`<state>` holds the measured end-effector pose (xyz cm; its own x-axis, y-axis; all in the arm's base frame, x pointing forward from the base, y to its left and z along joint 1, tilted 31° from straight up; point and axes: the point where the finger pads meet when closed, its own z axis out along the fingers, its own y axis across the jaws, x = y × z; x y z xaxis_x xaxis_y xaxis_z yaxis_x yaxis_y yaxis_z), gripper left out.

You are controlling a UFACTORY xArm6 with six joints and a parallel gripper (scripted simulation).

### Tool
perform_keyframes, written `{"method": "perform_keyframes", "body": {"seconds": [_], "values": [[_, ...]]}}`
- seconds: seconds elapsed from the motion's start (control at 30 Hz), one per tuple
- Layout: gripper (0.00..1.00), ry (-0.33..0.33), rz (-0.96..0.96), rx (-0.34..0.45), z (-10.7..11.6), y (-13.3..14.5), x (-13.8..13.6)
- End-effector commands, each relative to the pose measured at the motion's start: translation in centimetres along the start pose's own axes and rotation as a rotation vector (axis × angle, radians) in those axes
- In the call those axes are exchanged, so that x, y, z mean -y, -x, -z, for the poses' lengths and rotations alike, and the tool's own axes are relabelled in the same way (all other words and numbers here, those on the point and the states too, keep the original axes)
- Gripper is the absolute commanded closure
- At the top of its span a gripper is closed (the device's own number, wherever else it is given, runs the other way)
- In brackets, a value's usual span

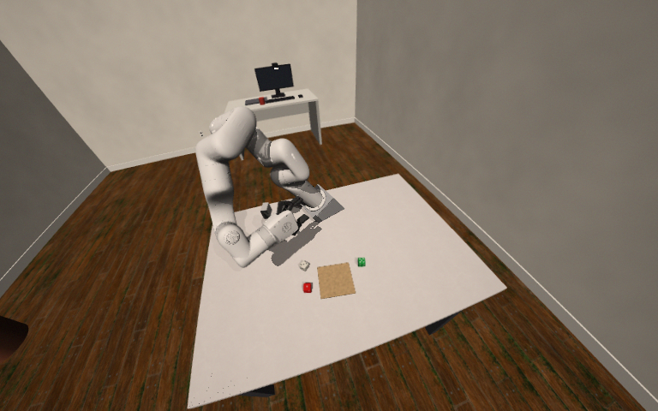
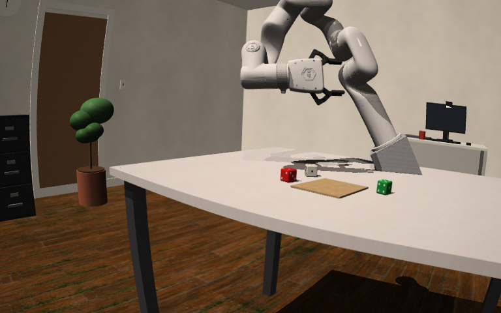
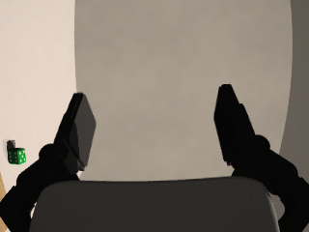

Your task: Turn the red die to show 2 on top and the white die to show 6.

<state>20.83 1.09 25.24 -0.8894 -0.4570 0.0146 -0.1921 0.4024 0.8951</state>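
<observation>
1. Top view: on the pale bench point(image 1: 388, 223) point(image 2: 229, 192) point(image 3: 36, 58) lies a square tan mat point(image 1: 336, 280) point(image 2: 329, 188). The red die point(image 1: 308, 287) point(image 2: 288, 175) sits just beside one edge of it, off the mat; the white die point(image 1: 304, 265) point(image 2: 310, 170) rests near the same side, also off it. The green die point(image 1: 361, 261) point(image 2: 384, 186) point(image 3: 16, 156) is near the opposite side.
2. Exterior view: the hand point(image 1: 304, 225) point(image 2: 342, 77) point(image 3: 152, 103) hangs sideways above the bench, fingers spread wide with nothing between them. The white die turns a one-pip face toward this view.
3. Wrist view: both fingers stand far apart, with wall behind the gap; the green die shows at the left, a strip of mat below it.
</observation>
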Motion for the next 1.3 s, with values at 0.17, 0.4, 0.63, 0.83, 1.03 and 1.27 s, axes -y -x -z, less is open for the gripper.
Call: {"method": "perform_keyframes", "body": {"seconds": [0.17,0.4,0.63,0.83,1.03,1.27], "values": [[0.0,-0.002,0.001,0.0,0.0,0.0,0.0],[0.0,-0.002,0.001,0.0,0.0,0.0,0.0],[0.0,-0.02,0.0,-0.011,0.0,-0.1,0.4],[0.0,-0.211,0.004,-0.13,0.4,-1.6,4.2],[0.0,-0.374,0.029,-0.231,1.7,-2.5,7.2],[0.0,-0.535,0.073,-0.332,3.6,-2.8,9.8]]}}
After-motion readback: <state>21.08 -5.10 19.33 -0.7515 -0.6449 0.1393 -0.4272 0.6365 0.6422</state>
